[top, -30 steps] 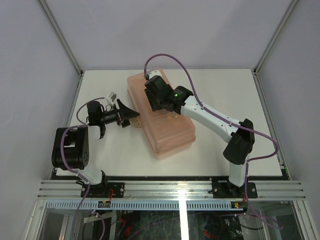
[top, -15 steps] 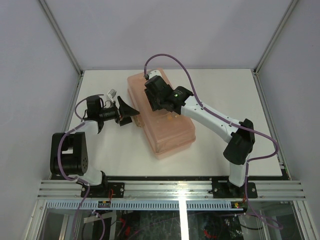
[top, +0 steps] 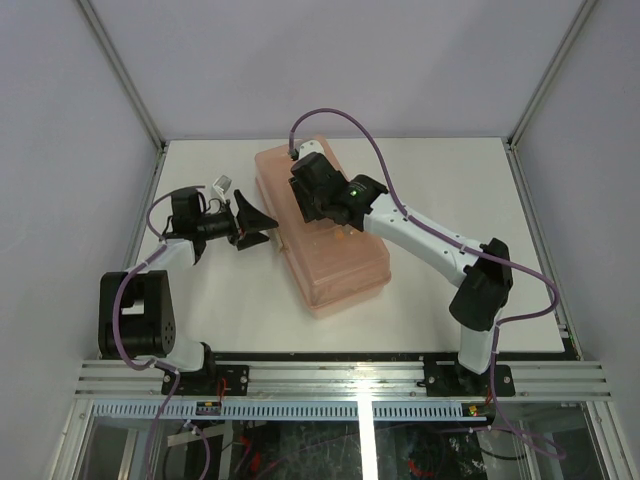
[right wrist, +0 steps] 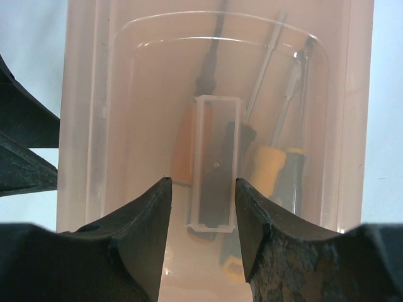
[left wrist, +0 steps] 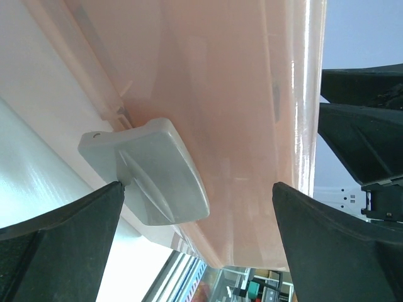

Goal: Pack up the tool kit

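Note:
The salmon-pink toolbox (top: 335, 255) lies on the table with its lid shut. My left gripper (top: 258, 224) is open at the box's left side. In the left wrist view its jaws (left wrist: 198, 251) stand wide, with the grey latch (left wrist: 150, 173) and the box wall (left wrist: 245, 88) between them, untouched. My right gripper (top: 312, 196) rests over the lid, open. Its fingers (right wrist: 135, 233) straddle the clear lid handle (right wrist: 215, 165) with small gaps. An orange screwdriver (right wrist: 181, 151) and a yellow-black screwdriver (right wrist: 272, 167) show through the lid. The hammer and pliers are hidden.
The white table (top: 450, 170) is framed by grey walls and metal posts. A small white part (top: 221, 184) sits by the left arm's wrist. The right arm's black gripper (left wrist: 365, 138) shows behind the box in the left wrist view.
The left arm has stretched out and its wrist has shifted slightly toward the far side, the gripper staying by the latch. The right gripper and the box have not moved.

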You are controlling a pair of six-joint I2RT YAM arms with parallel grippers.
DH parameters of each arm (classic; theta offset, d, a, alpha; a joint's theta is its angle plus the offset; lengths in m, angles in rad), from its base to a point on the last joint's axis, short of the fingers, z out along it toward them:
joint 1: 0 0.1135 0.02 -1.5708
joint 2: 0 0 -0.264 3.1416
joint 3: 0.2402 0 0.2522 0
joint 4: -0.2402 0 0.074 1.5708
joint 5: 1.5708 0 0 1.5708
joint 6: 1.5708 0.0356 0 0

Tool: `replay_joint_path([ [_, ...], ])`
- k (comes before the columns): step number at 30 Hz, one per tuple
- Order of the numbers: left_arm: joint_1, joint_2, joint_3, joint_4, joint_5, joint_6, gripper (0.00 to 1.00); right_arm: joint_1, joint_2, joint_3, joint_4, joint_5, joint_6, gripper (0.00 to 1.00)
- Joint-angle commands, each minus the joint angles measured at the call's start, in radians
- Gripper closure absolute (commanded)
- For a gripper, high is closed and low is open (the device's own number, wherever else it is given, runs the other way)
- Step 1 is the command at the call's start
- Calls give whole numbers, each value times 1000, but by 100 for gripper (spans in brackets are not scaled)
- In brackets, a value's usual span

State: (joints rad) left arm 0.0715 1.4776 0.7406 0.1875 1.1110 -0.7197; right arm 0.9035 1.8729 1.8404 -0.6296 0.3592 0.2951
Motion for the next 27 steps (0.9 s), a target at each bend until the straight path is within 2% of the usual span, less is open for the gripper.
replay_joint_path([
  [1, -24, -40, 56, 72, 23, -12, 1, 17, -32, -22, 84, -51, 12, 49],
  [10, -25, -53, -8, 96, 0, -19, 9, 14, -43, -30, 80, -42, 4, 49],
  [16, -25, -36, -38, 137, -11, -41, 22, 10, -41, -32, 75, -44, 3, 49],
  [20, -27, -7, -55, 179, -12, -63, 36, 10, -39, -31, 73, -44, 7, 49],
  [22, -33, 5, -62, 202, -12, -72, 51, 10, -36, -30, 71, -44, 7, 49],
  [25, -40, 24, -59, 225, -13, -81, 61, 9, -31, -27, 68, -46, 8, 50],
  [27, -48, 37, -57, 242, -14, -91, 72, 10, -28, -24, 66, -47, 10, 50],
])
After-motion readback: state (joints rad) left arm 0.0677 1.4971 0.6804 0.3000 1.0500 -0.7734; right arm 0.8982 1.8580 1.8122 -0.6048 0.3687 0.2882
